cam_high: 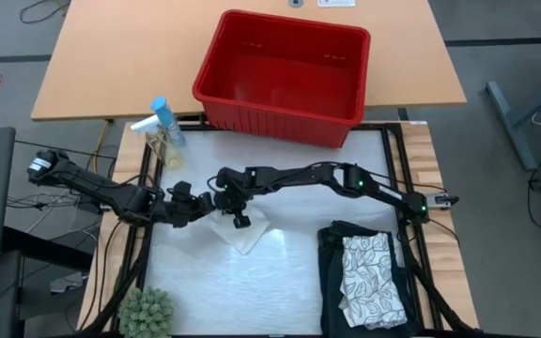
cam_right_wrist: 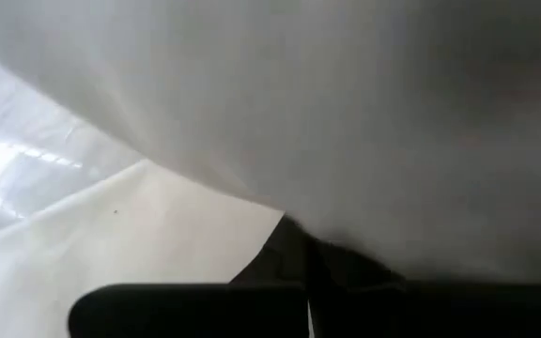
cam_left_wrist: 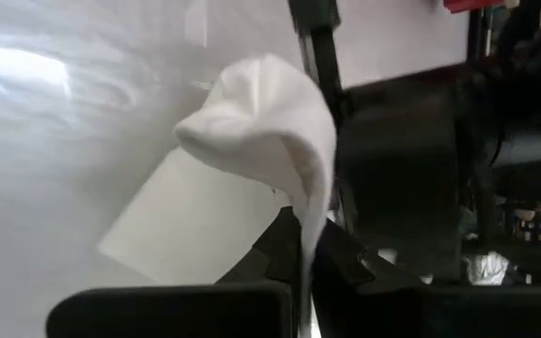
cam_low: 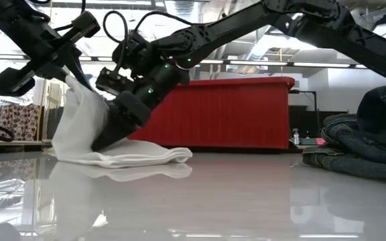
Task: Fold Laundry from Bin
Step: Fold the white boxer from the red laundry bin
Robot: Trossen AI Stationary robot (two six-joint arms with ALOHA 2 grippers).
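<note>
Two robot hands meet over a small white cloth at the centre of the high view, both closed on it. The left hand, reaching in from the left of the frame, pinches a raised fold of the cloth between shut fingers; in the low view that fold stands up at left while the rest trails flat along the worktop. The right hand, stretched across from the right of the frame, is closed as well, its fingers clamped on the same cloth, which fills most of the right wrist view.

At the top centre of the high view sits the red bin, with nothing visible inside; only its bare red floor and slotted walls show. In the lower right of that view lies a folded dark garment with a leaf-patterned cloth stacked on top, well apart from the hands.

A spray bottle stands at the upper left edge of the glossy white worktop, and a small green plant sits at its lower left corner. A wooden table carries the bin, with grey floor beyond. The low view looks across the reflective surface to the bin's red wall and a bright ceiling.
</note>
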